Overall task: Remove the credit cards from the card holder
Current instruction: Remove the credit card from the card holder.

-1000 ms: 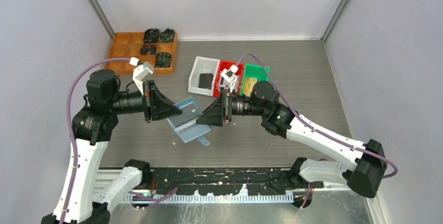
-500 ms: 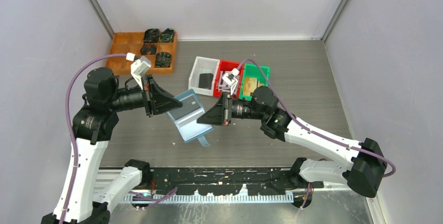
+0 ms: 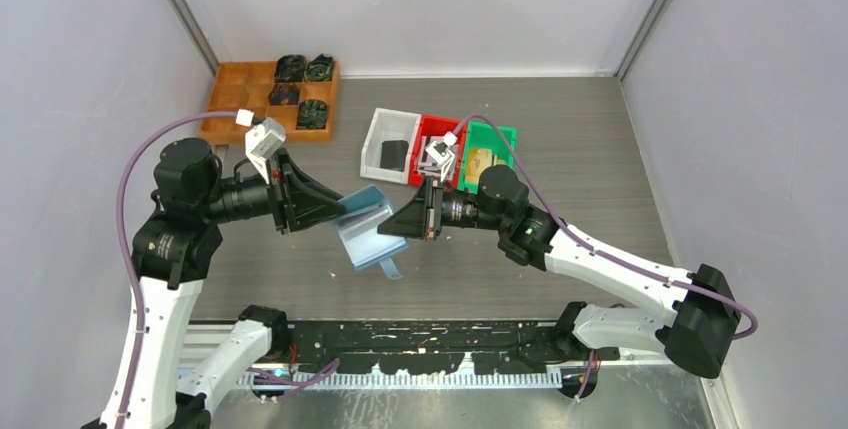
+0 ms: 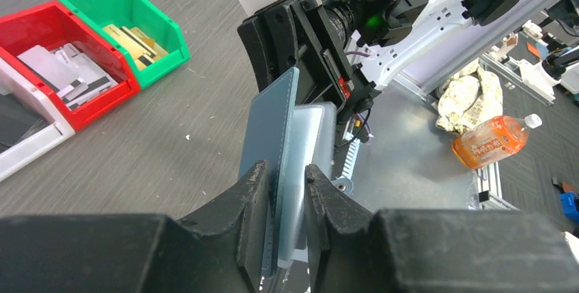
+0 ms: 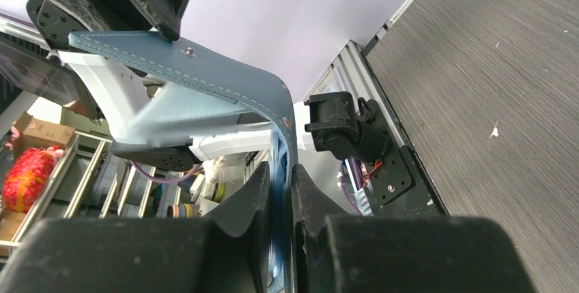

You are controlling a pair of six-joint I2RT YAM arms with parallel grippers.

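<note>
The slate-blue card holder (image 3: 365, 227) hangs above the table between both arms. My left gripper (image 3: 338, 211) has its fingers on either side of the holder's two leaves (image 4: 273, 129), touching them at the left edge. My right gripper (image 3: 392, 229) is shut on the opposite edge, the blue leaf (image 5: 205, 78) curving down between its jaws. No card shows in the holder. Tan credit cards (image 3: 478, 159) lie in the green bin (image 4: 160, 23).
White bin (image 3: 378, 134), red bin (image 3: 432, 127) holding grey cards, and green bin (image 3: 500, 134) stand in a row behind the grippers. A wooden tray (image 3: 235, 99) with black items sits at the back left. The arm-base rail runs along the near edge.
My right gripper has closed on the holder's right edge. The left arm has barely moved, its jaws eased slightly, and the holder has tilted more on edge.
</note>
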